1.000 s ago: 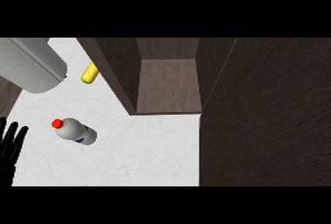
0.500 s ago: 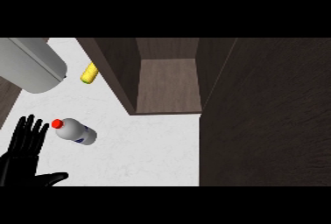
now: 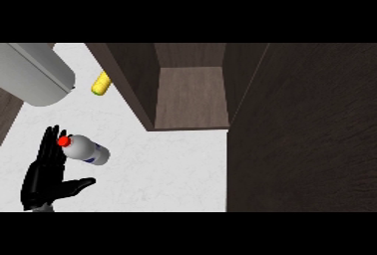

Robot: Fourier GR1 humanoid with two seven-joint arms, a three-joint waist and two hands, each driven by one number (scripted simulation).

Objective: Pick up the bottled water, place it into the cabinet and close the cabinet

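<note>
The bottled water (image 3: 87,150), white with a red cap and a dark label, lies on the white counter (image 3: 162,169) at the left. My left hand (image 3: 46,177) is open just left of it, fingers straight and pointing away, fingertips beside the cap, thumb spread to the right below the bottle. The dark wooden cabinet (image 3: 193,97) stands open at the middle top, its shelf bare. Its open door (image 3: 302,129) fills the right side of the view. My right hand does not show.
A large grey cylinder (image 3: 33,74) lies at the upper left. A yellow object (image 3: 100,83) lies between it and the cabinet's left wall. The counter's left edge runs near the hand.
My left hand has come in from the lower left edge and moved up and right, so its fingers now reach beside the bottle's cap. The bottle has not moved.
</note>
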